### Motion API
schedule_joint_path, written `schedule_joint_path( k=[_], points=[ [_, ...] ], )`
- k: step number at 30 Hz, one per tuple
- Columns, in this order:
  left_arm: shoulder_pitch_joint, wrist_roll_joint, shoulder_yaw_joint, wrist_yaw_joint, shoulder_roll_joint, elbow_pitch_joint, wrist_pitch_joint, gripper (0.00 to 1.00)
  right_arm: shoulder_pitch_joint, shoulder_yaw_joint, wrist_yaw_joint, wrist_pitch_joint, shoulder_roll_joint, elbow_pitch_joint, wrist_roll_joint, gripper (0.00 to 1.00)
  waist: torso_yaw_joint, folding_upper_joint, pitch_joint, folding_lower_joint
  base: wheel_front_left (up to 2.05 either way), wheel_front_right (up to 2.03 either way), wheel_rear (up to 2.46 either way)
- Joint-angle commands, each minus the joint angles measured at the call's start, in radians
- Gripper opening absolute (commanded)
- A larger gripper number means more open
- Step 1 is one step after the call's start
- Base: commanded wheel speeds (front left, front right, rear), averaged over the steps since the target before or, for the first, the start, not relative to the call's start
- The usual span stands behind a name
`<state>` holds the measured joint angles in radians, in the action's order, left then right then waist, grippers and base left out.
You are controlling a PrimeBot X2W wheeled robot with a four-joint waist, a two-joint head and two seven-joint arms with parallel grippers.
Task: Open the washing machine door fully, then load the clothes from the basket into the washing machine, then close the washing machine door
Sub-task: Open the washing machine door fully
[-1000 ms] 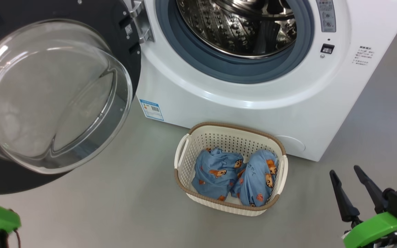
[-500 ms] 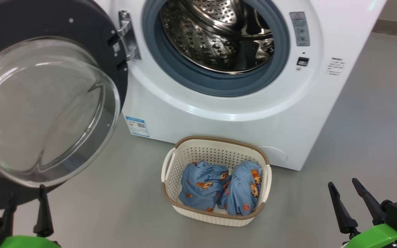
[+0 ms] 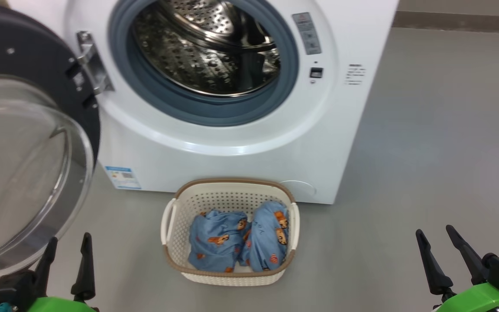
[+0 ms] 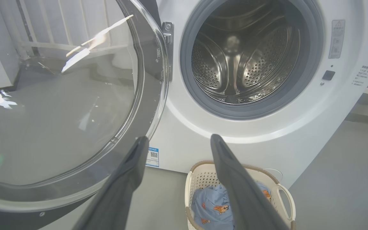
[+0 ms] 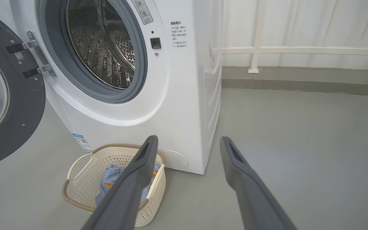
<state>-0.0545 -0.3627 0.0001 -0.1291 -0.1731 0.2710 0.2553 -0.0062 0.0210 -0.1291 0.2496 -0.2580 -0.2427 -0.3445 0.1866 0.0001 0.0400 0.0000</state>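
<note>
Door's open! The washing machine door point(image 3: 37, 60) hangs out to the left of the washing machine point(image 3: 232, 147), hinged at the left side of the opening. Its clear glass porthole point(image 3: 15, 173) bulges toward us. The mouth stands wide, with the grey gasket point(image 3: 215, 113) ringing a shiny perforated drum point(image 3: 206, 47), and no fabric shows in there.

Down on the grey floor point(image 3: 427, 151), the basket point(image 3: 228, 182) sits just in front of the machine's lower front, to the right of the small blue label point(image 3: 122, 177). The clothes point(image 3: 236, 242) are both inside it, two blue bear-print bundles side by side.

The left gripper point(image 3: 70, 237) is at the near left with its fingers spread apart and nothing between them. It is just beside the lower edge of the door, though I can't tell whether it touches.

The right gripper point(image 3: 434, 229) is at the near right, over bare floor and well apart from the basket. Its fingers are parted too, and it holds nothing.
</note>
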Motion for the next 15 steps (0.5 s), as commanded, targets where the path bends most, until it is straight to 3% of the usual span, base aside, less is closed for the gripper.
schedule_joint_path(
  k=[1,15],
  points=[
    [-0.011,-0.009,0.029,-0.001,-0.026,-0.021,0.006,1.00,-0.008,0.016,-0.002,0.012,-0.016,0.025,0.009,1.00,-0.053,-0.0001,0.004,0.0000,0.00,0.00,0.00],
    [-0.001,-0.042,-0.036,-0.001,-0.032,-0.016,0.006,1.00,-0.011,0.002,-0.002,0.012,-0.016,0.029,0.013,1.00,-0.188,-0.0001,0.001,0.0000,0.00,0.00,0.00]
  ],
)
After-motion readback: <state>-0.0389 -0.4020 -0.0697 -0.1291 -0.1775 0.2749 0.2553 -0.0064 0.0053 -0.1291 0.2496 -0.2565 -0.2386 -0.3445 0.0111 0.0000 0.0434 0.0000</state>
